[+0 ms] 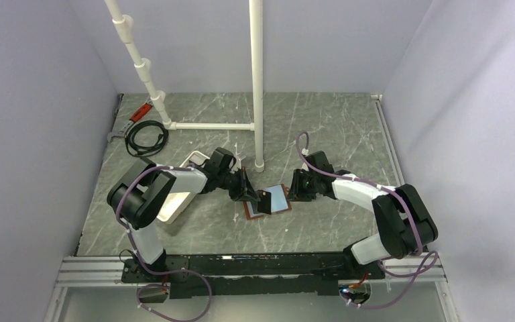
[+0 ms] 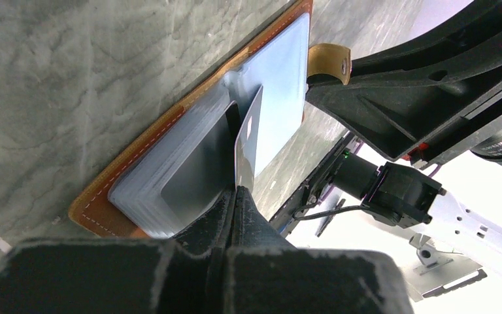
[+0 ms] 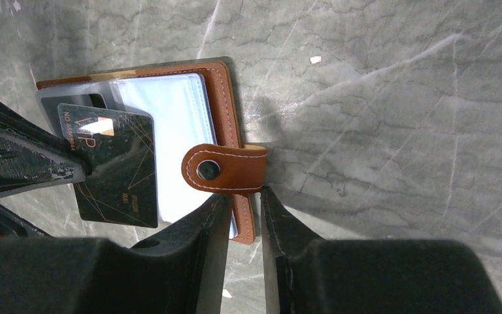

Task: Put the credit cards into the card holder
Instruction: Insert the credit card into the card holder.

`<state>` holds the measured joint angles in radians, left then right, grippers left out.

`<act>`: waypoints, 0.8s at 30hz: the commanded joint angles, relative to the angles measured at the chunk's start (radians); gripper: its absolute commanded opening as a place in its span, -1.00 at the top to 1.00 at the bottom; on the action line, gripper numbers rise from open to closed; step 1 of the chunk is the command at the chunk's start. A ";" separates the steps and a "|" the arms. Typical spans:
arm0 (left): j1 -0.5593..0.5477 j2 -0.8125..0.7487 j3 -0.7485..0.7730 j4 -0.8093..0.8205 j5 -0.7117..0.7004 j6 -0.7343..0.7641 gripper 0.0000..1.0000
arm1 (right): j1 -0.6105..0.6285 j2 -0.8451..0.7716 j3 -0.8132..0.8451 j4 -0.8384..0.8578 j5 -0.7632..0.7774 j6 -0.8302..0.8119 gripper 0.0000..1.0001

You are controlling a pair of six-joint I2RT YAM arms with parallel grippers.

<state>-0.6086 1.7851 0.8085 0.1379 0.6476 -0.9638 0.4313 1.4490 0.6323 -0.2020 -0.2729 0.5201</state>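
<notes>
Left gripper pinched tight on the dark card, card tilted to feed it into the clear sleeves of the wallet; not seated yet. Wallet lies open on the table. Right gripper slightly parted, straddling the wallet edge below the snap strap, probably steadying it. Can't tell if it's clamped.

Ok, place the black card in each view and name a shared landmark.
Top external: black card at centre, small.
Left wrist: black card at centre, edge-on.
Right wrist: black card left of centre, face showing.
Shared landmark: brown card holder beneath it.
</notes>
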 commanded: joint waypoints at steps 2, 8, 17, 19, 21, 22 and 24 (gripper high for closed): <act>-0.003 -0.014 0.019 0.002 -0.047 0.006 1.00 | 0.004 0.014 -0.037 -0.070 0.006 -0.015 0.49; -0.002 -0.085 -0.007 -0.099 -0.048 0.028 1.00 | 0.004 0.015 -0.034 -0.070 0.004 -0.019 0.49; 0.000 -0.104 -0.015 -0.131 -0.055 0.022 1.00 | 0.004 0.014 -0.037 -0.070 0.000 -0.020 0.49; 0.000 -0.116 -0.017 -0.135 -0.059 0.010 1.00 | 0.004 0.009 -0.038 -0.071 0.003 -0.023 0.49; 0.000 -0.124 -0.006 -0.178 -0.067 0.014 1.00 | 0.004 0.009 -0.039 -0.069 -0.001 -0.023 0.49; -0.001 -0.127 -0.004 -0.193 -0.070 0.014 1.00 | 0.004 0.012 -0.037 -0.068 -0.002 -0.023 0.49; 0.000 -0.136 -0.002 -0.209 -0.073 0.018 1.00 | 0.004 0.016 -0.037 -0.066 -0.005 -0.024 0.49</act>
<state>-0.6086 1.6981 0.8021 -0.0059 0.6025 -0.9558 0.4316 1.4490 0.6270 -0.2008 -0.2977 0.5198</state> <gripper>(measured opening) 0.009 0.258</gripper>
